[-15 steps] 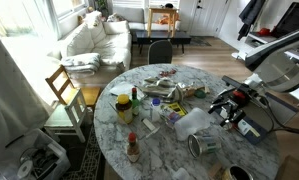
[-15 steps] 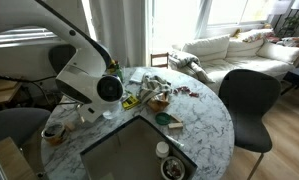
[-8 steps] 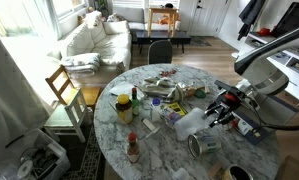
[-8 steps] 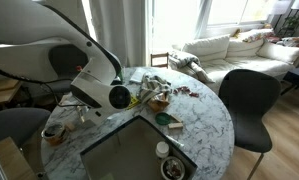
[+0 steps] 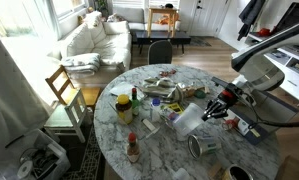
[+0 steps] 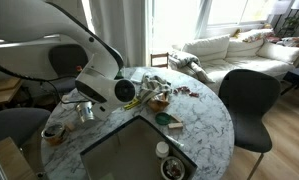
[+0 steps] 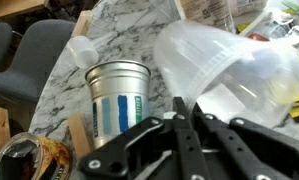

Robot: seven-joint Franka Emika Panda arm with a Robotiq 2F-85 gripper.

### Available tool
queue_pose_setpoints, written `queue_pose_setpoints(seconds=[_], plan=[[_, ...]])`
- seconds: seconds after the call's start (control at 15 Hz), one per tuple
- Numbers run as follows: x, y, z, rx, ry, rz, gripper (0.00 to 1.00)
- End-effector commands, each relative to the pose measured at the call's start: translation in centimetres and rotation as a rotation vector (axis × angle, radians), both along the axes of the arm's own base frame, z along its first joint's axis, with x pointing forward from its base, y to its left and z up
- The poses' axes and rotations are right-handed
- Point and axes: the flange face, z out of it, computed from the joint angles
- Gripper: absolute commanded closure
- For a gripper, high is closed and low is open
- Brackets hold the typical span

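Clear plastic cup (image 7: pixel 229 70): lies on its side on the marble counter (image 7: pixel 57 100), filling the upper right of the wrist view; in an exterior view it sits right of centre (image 5: pixel 189 122).
Pincer (image 7: pixel 184 106): rises from the bottom edge of the wrist view, black fingers drawn together with the cup's wall gripped between them. In an exterior view it hovers at the right of the frame (image 5: pixel 217 108).
Tin can (image 7: pixel 119 95): upright, silver with a blue label, left of the cup and close to it.
White cap (image 7: pixel 82 50): small, upper left of the wrist view, beyond the tin can.
Dark can (image 7: pixel 29 160): gold-rimmed, lower left corner, near the counter's edge.
Yellow jar (image 5: pixel 123 107): left of centre in an exterior view, well apart from the pincer.
Robot arm (image 6: pixel 99 85): white, looming over the left of the counter in an exterior view.
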Motion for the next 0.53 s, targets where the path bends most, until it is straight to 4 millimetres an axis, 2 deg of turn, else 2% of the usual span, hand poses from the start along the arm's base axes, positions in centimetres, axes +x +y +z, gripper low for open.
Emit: queue_pose_setpoints(seconds=[0.0, 0.47], plan=[[0.2, 1.5, 3.4, -0.072, 0.001, 0.060, 1.00], [1.4, 5.3, 9.5, -0.407, 0.122, 0.067, 0.99]])
